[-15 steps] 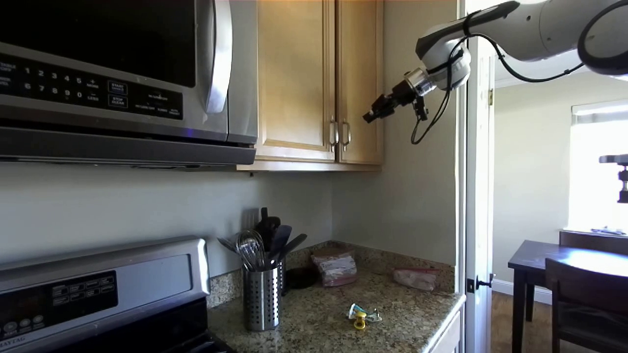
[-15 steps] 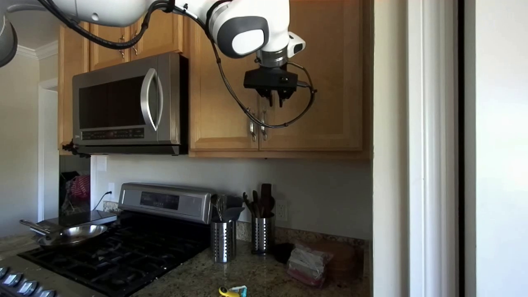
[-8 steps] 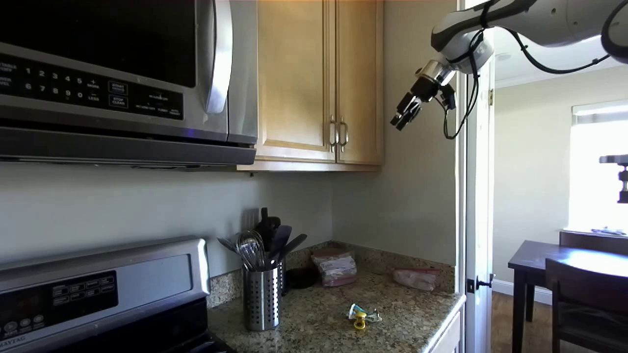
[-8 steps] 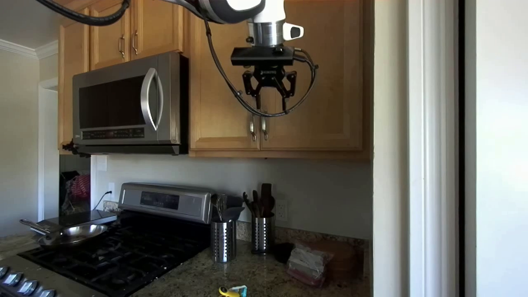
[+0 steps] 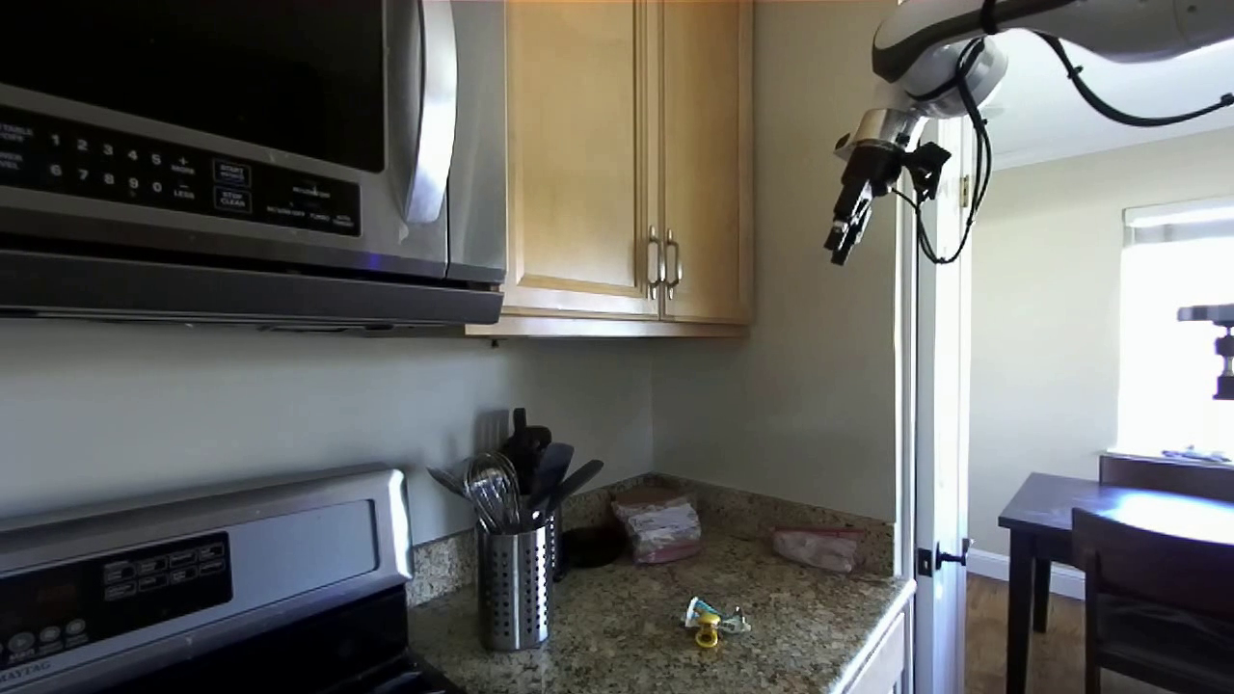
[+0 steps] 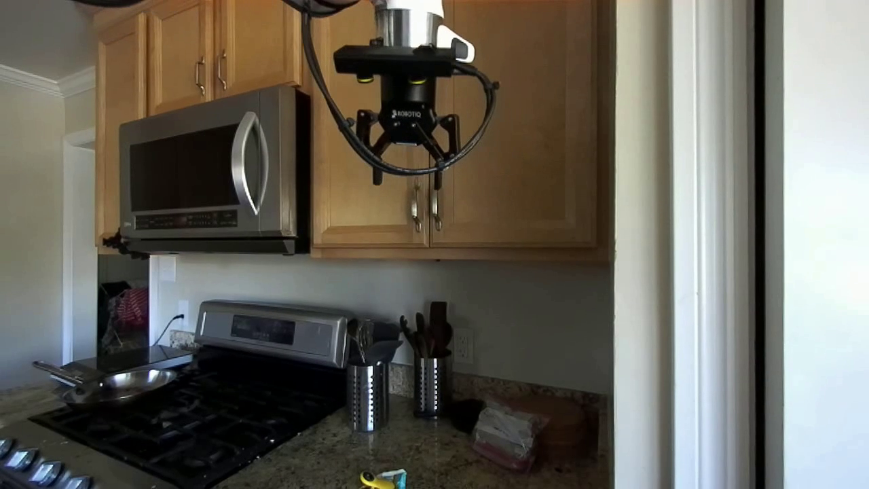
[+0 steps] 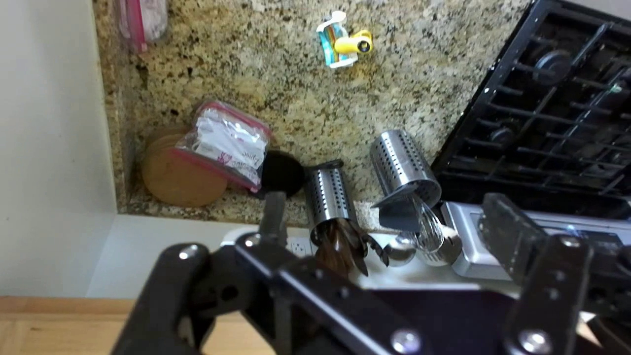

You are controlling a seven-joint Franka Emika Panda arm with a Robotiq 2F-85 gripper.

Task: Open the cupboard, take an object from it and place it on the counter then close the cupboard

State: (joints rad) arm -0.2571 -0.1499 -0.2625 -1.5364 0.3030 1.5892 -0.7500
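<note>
A steel microwave (image 5: 222, 125) fills ten o'clock in an exterior view, and below it a stove (image 5: 299, 545) sits at eight. Next along, near seven, a metal holder (image 5: 514, 590) stands upright on the speckled bench (image 5: 622, 655), with utensils (image 5: 551, 470) sticking up out of it. The wooden cupboard (image 5: 598, 159) hangs at twelve and looks shut in both exterior views. Under it, a little short of six, a pink-edged clear bag (image 5: 663, 528) lies towards the back corner of the bench. The yellow object (image 5: 708, 632) is on the bench at about half past five, at three o'clock from the holder and five o'clock from that bag; in the wrist view it overlaps a small blue and white piece (image 7: 327, 45). A second, flatter bag (image 5: 815, 547) lies on the bench at half past four. The hand (image 5: 837, 253) hangs at two, well above the bench and apart from the cupboard, pointing down towards seven; in an exterior view its fingers (image 6: 377, 178) are spread wide apart. Past it come a white door (image 5: 940, 414) at three and a dark table (image 5: 1051, 503) towards four
</note>
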